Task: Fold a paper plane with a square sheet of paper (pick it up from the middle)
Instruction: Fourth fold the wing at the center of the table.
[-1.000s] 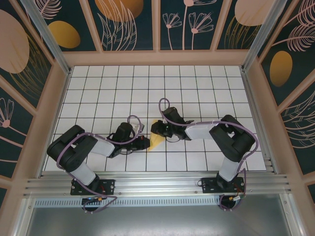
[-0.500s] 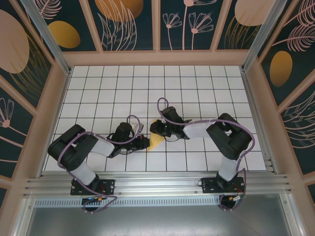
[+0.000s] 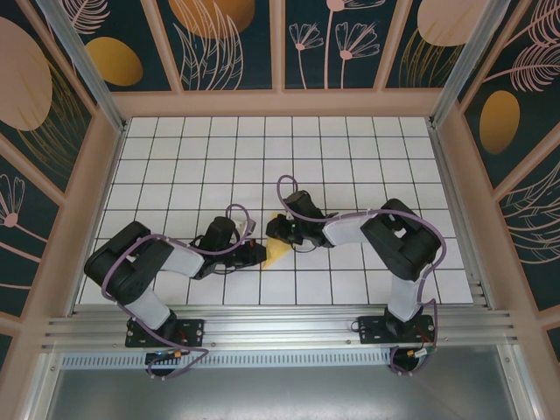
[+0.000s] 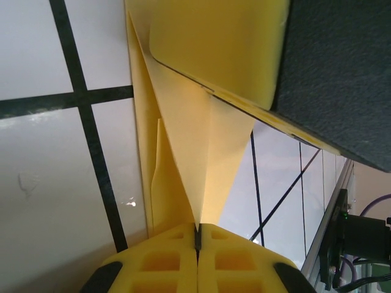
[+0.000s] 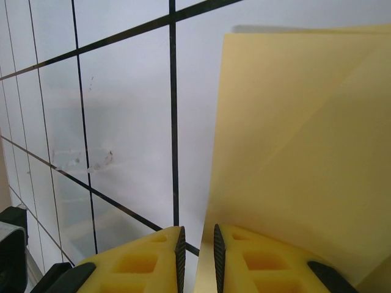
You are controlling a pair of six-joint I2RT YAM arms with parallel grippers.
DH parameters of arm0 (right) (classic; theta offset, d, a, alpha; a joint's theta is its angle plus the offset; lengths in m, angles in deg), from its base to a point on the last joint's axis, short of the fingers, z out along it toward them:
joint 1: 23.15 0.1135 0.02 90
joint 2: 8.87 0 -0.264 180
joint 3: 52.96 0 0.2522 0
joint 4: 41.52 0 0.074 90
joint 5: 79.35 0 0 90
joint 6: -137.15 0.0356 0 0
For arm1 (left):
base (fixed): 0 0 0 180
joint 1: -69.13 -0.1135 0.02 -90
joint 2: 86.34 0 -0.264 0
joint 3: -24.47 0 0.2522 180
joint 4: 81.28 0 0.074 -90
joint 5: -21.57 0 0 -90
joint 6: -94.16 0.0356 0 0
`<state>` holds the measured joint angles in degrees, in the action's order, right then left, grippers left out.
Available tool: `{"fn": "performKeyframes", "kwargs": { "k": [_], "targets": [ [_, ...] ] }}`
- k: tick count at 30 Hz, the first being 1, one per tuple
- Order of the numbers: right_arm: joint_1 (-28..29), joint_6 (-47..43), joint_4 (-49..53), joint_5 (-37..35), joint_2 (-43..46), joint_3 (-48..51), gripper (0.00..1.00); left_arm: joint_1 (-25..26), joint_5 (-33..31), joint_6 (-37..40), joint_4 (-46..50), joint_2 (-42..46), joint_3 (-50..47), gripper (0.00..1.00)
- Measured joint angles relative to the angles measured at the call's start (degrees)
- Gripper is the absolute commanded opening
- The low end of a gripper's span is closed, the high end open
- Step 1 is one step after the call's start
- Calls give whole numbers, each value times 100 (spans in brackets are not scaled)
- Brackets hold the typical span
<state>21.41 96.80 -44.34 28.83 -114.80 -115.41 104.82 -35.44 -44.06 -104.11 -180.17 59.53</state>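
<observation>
One paper plane (image 4: pixel 183 152): left jaws clamp it, right jaws straddle edge.

The paper plane (image 5: pixel 293 152) runs off the right wrist view's edge.

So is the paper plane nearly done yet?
Partway, I think. Done: the yellow paper is already folded into pointed layers. In hand: the left fingers pinch its pointed end, and the right fingers, partly open, sit at another edge; I can't tell whether they grip it. Left: it doesn't look like a slim dart yet, so more folds probably remain.
</observation>
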Motion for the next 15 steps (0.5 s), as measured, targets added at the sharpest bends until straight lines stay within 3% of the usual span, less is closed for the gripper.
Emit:
{"fn": "performKeyframes", "kwargs": {
  "k": [9,15],
  "targets": [
    [0,31,-57,17,-26,-2,24,-15,-168,66,168,208,-59,15],
    [0,42,-63,15,-26,-2,24,-22,-221,168,275,260,-74,6]
  ]
}}
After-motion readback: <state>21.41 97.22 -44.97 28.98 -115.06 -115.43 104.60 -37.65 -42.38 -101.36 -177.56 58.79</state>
